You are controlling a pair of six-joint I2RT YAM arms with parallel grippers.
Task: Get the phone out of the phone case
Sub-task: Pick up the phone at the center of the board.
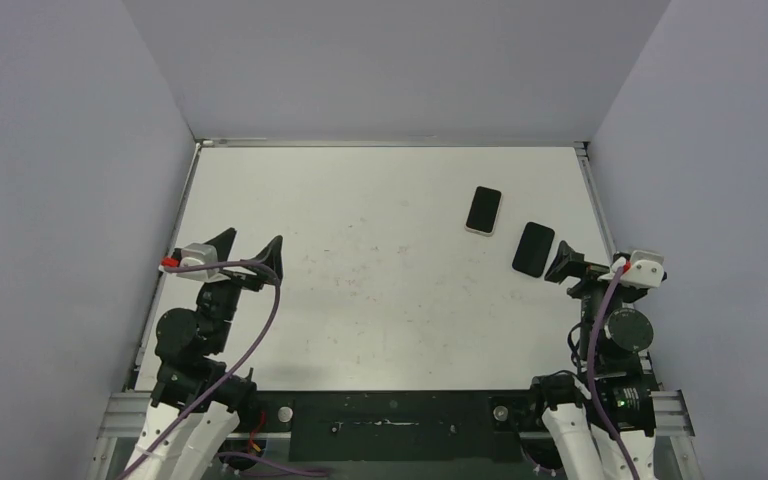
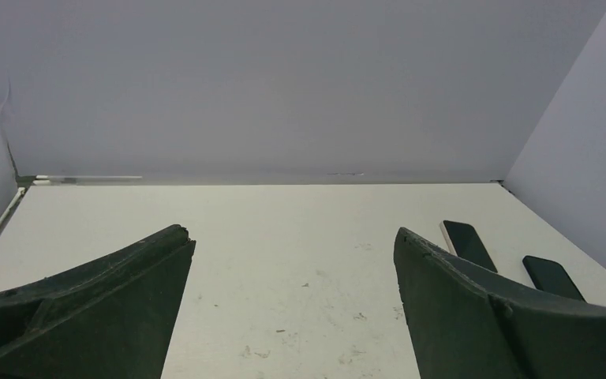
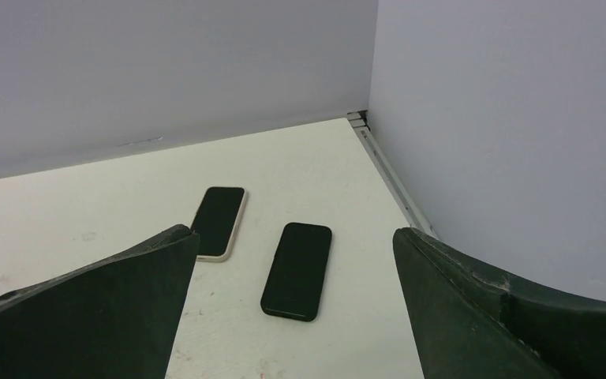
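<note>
A white table (image 1: 360, 220) is seen, its surface scuffed with faint specks and smudges and edged at the far side by a thin metal rail (image 1: 390, 143). Two flat dark slabs are laid in its far right part: a pale-rimmed phone (image 1: 483, 210) and, just beside it, an all-black phone (image 1: 533, 249) — closer to the right and near edges. They are not touching. Both are turned slightly askew. Which one is cased cannot be told.

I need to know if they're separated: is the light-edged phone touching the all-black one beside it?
Apart. The right wrist view shows bare table between the light-edged phone and the all-black one; the top view agrees.
</note>
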